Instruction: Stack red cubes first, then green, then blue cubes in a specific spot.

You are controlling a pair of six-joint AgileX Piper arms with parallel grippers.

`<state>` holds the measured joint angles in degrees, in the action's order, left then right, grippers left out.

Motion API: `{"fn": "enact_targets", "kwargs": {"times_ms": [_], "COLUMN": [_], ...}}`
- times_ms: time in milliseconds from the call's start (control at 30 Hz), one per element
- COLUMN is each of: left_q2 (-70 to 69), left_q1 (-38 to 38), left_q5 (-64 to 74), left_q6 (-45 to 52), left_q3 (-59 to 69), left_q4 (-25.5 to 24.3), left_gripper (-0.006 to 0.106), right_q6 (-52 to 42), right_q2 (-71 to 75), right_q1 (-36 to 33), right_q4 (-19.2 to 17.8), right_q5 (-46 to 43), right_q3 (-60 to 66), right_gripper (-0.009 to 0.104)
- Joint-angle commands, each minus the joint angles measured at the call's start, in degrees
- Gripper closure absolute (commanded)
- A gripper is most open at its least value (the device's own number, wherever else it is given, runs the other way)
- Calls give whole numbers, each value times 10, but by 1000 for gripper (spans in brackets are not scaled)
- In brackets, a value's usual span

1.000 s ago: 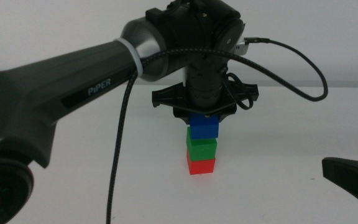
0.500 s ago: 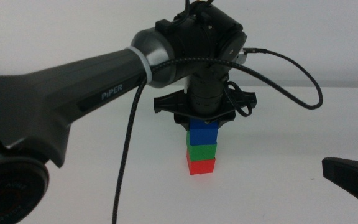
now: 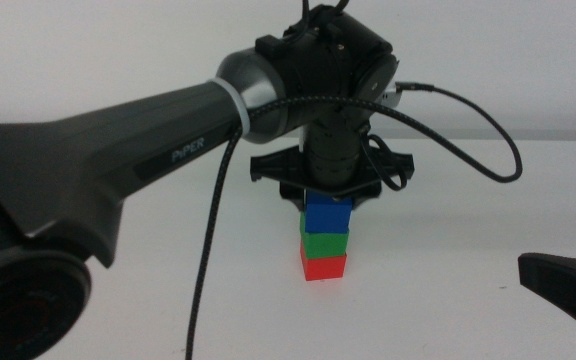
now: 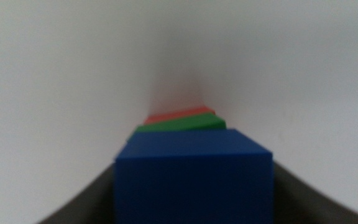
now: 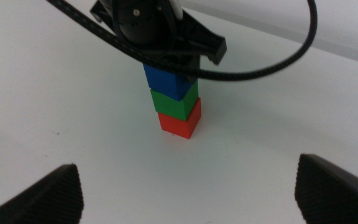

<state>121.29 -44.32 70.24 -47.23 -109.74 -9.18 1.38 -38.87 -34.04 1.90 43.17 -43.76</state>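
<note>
A robotics lab, by the look of it: a bare white counter (image 3: pixel 168 320) against a plain white wall (image 3: pixel 88 50), a dark arm (image 3: pixel 148 160) marked "PiPER" with a braided cable (image 3: pixel 208 260), and nothing homely anywhere.

Three cubes are stacked near the middle of the table (image 3: pixel 168 320): the red cube (image 3: pixel 324 266) at the bottom, the green cube (image 3: pixel 325 242) on it, the blue cube (image 3: pixel 327 215) on top (directly under the left gripper (image 3: pixel 326 200)). The right gripper (image 5: pixel 188 186) is kept toward the table's near right edge.
</note>
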Motion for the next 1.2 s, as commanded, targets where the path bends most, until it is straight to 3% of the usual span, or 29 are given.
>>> {"fn": "enact_targets", "kwargs": {"times_ms": [0, 167, 267, 400, 533, 667, 967, 1167], "left_q2": [10, -28, -84, -196, -307, -419, -671, -807], "left_q1": [-2, -2, -2, -2, -2, 2, 49, 227], "left_q5": [48, 48, 49, 52, 52, 53, 22, -146], "left_q6": [9, 47, 120, 297, 418, 439, 407, 459], "left_q3": [2, 2, 3, 19, 60, 142, 337, 484], "left_q4": [6, -20, -30, -6, -24, -63, -81, 10], "left_gripper": [31, 7, 7, 7, 7, 7, 7, 7], "right_q6": [1, 1, 1, 1, 1, 1, 1, 1], "right_q2": [2, 2, 2, 2, 2, 2, 2, 2], "right_q1": [3, 3, 3, 3, 3, 3, 3, 3], "right_q4": [-3, -3, -3, -3, -3, -3, -3, -3], "right_q5": [-5, -5, -5, -5, -5, -5, -5, -5], "right_q3": [-4, -4, -4, -4, -4, -4, -4, -4], "right_gripper": [4, 4, 4, 4, 4, 4, 4, 4]}}
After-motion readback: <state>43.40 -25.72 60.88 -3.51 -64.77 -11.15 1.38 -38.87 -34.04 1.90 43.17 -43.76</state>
